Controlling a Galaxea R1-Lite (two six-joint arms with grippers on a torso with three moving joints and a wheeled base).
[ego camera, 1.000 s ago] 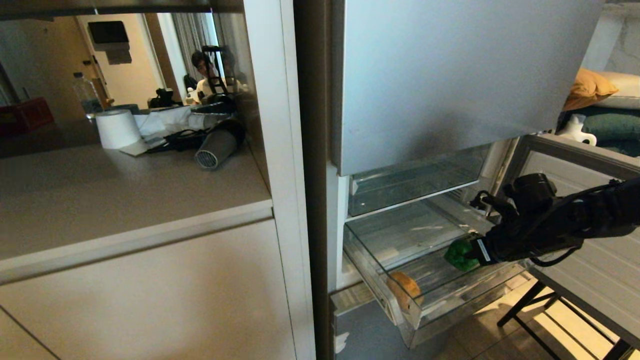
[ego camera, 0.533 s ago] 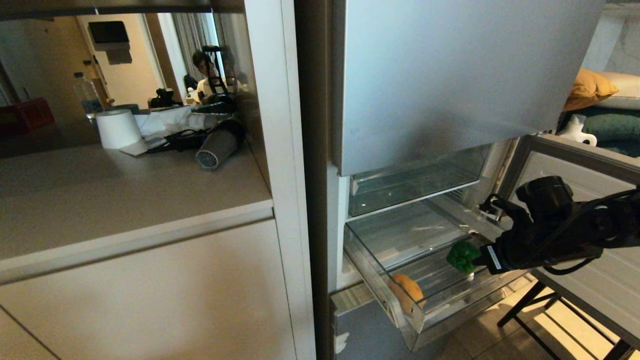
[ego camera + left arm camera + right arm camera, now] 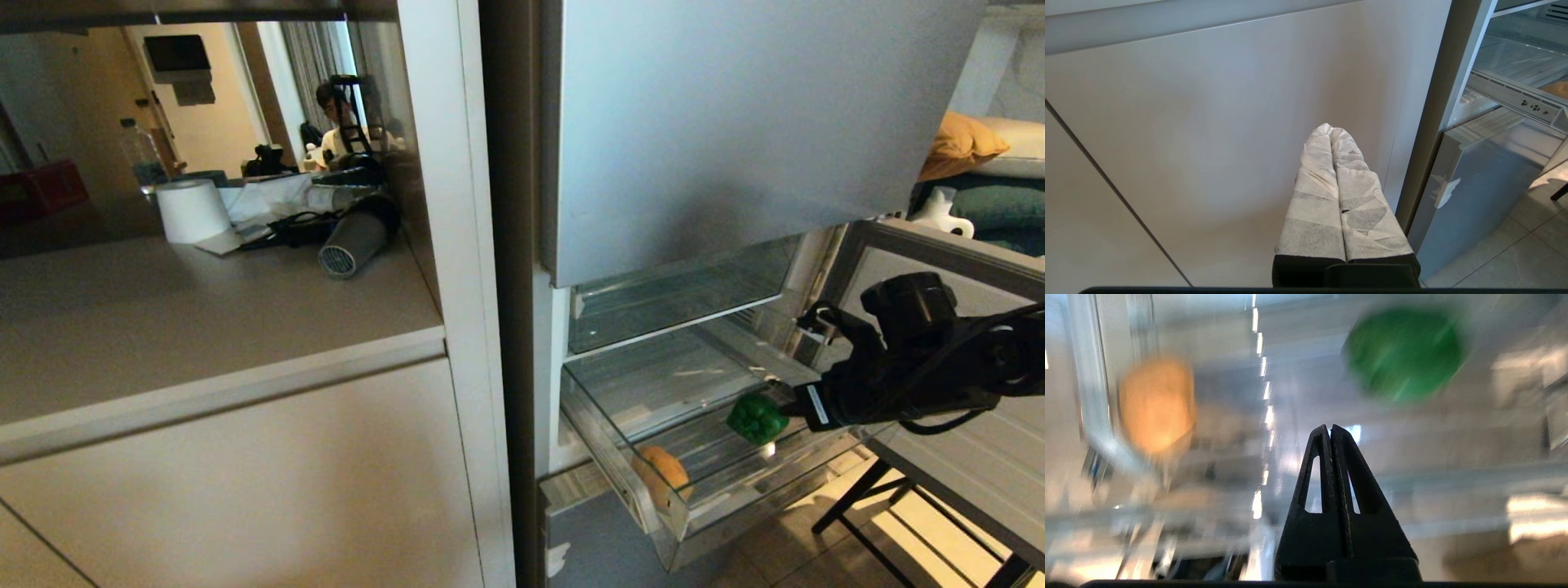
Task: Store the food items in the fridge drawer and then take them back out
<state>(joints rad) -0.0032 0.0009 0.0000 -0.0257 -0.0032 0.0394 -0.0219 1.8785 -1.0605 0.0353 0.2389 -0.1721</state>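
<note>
Clear plastic forms the fridge drawer [image 3: 653, 523], pulled out at about five o'clock in the head view under the silver-grey fridge door [image 3: 735, 131]. Nearest the drawer's transparent front lies the tan-yellow potato [image 3: 661, 476], close against the front wall. Farther back on the drawer floor, at about two o'clock from the potato and well apart from it, sits the green bell pepper [image 3: 757, 417].

The right gripper [image 3: 1330, 430] reaches in from three o'clock on its black arm, its tip just beside the pepper's right side; whether it touches cannot be told. Its black fingers [image 3: 1347, 465] are pressed together with nothing between them. In the right wrist view, blurred, the pepper [image 3: 1404, 355] shows at one o'clock beyond the tip and the potato [image 3: 1155, 402] at ten o'clock.

The left gripper [image 3: 1330, 128] hangs low before the pale cabinet front [image 3: 1208, 143], its white-wrapped fingers [image 3: 1314, 204] pressed together and empty.

Behind the drawer a second clear bin [image 3: 678, 298] sits deeper in the fridge. At ten o'clock in the head view, a countertop [image 3: 163, 327] carries a paper roll [image 3: 192, 210] and a hair dryer [image 3: 355, 237].
</note>
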